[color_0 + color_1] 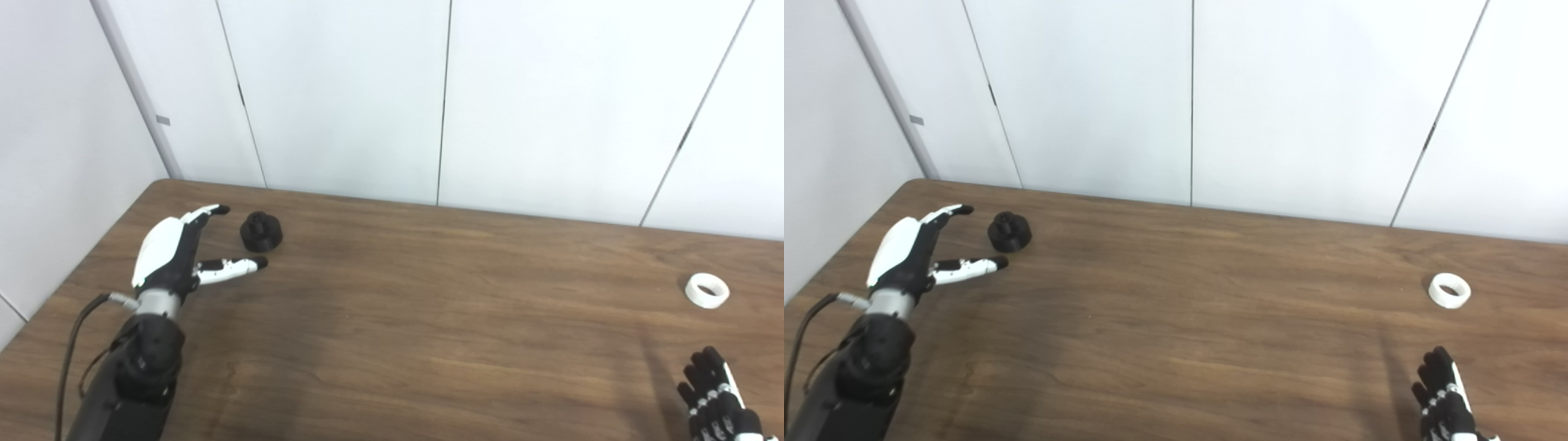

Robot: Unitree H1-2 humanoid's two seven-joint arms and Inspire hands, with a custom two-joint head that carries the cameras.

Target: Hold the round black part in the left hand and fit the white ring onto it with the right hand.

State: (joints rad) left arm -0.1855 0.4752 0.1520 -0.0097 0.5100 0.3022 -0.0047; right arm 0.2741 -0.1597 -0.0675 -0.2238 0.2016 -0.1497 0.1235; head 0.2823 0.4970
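The black part [261,231] was a short round piece with a smaller knob on top, matte, sitting upright on the wooden table [416,318] near the far left corner. The white ring [707,290] was a plain short band, hollow through the middle, lying flat far to the right of the black part, close to the table's right side. The left hand [177,254] was stretched out low over the table just left of the black part, fingers [205,214] and thumb spread apart on either side of it, not touching it, holding nothing. The right hand [719,401] showed only partly at the lower edge, nearer than the ring and apart from it, fingers extended upward and loosely spread, empty.
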